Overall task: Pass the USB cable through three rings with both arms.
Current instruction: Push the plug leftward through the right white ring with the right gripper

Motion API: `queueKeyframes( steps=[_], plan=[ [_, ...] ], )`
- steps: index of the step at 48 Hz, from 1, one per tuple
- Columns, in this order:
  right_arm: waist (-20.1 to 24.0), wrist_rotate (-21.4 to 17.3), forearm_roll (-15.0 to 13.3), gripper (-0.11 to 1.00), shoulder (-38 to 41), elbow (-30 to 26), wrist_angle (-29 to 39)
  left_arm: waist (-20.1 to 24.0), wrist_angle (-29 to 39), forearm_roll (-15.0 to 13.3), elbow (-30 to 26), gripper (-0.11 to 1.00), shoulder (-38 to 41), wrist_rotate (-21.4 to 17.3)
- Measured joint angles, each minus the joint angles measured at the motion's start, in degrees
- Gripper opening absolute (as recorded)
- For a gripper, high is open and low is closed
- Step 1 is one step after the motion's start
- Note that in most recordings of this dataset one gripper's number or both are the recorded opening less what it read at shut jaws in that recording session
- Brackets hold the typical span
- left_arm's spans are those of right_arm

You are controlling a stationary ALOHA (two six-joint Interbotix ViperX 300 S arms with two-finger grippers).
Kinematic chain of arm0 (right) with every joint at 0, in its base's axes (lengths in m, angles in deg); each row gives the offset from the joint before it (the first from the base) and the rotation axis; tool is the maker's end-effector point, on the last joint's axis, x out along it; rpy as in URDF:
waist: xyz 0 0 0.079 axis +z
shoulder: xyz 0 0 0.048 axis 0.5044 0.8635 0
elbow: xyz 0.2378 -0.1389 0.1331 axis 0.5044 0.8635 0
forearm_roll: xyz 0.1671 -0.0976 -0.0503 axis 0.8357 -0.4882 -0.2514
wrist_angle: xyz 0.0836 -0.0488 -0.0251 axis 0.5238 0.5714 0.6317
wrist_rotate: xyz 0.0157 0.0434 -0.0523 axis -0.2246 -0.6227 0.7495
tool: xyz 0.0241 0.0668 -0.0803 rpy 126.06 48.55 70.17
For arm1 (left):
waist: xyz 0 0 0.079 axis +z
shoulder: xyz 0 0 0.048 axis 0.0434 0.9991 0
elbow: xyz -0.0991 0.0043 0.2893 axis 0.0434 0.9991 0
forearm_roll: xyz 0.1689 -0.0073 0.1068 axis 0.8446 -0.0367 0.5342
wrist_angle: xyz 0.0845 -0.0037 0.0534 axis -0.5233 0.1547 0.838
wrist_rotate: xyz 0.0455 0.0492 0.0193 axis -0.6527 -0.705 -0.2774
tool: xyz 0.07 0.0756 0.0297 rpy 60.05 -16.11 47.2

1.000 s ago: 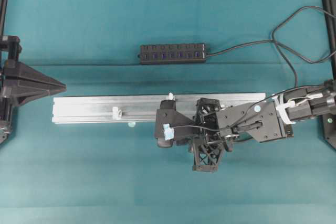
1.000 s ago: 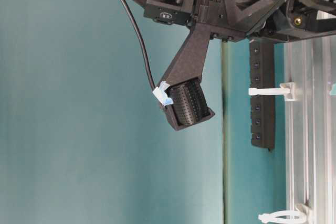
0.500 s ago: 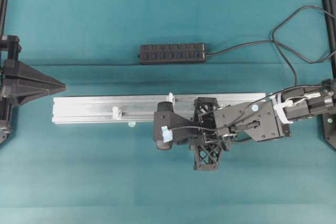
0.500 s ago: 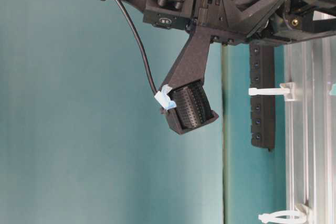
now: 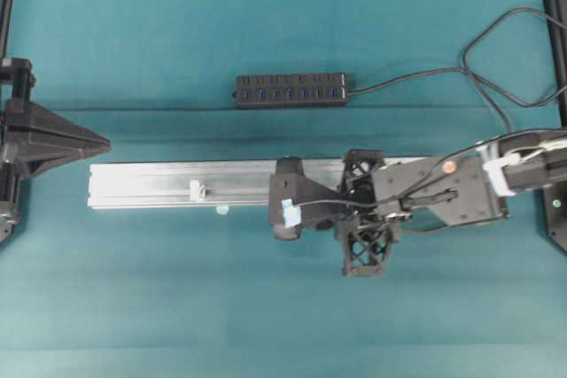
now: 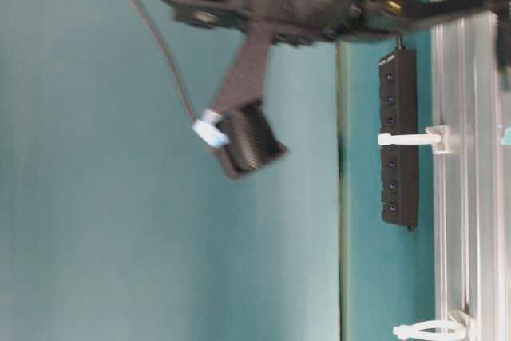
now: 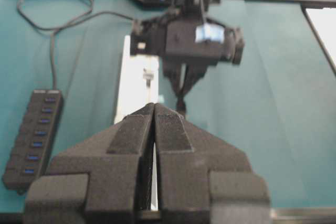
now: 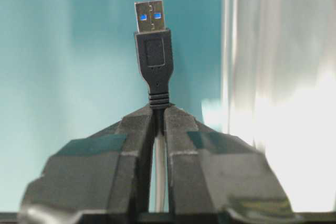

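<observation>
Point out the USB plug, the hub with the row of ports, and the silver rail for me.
USB plug (image 8: pixel 152 45): right wrist view, on the black body below the metal tip.
Hub (image 5: pixel 291 90): overhead view, middle of its row of ports.
Silver rail (image 5: pixel 151 185): overhead view, bare stretch near its left end.

Teal table (image 5: pixel 159 307) under rail (image 5: pixel 177 184), hub (image 5: pixel 291 90)

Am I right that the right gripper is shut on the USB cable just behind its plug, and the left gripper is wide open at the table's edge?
Not quite. The left gripper is shut, pads pressed together with nothing between them, as the left wrist view shows. The rest holds: the right gripper is shut on the USB cable just behind its plug.
</observation>
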Motion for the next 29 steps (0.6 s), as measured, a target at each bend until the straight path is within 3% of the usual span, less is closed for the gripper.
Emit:
queueKeyframes(
  steps=[29],
  plan=[
    [-0.7,5.5,0.0,-0.08,-7.8,-0.6,15.5,0.3,0.0,0.0,-0.1,0.02,0.0,0.1]
  ],
)
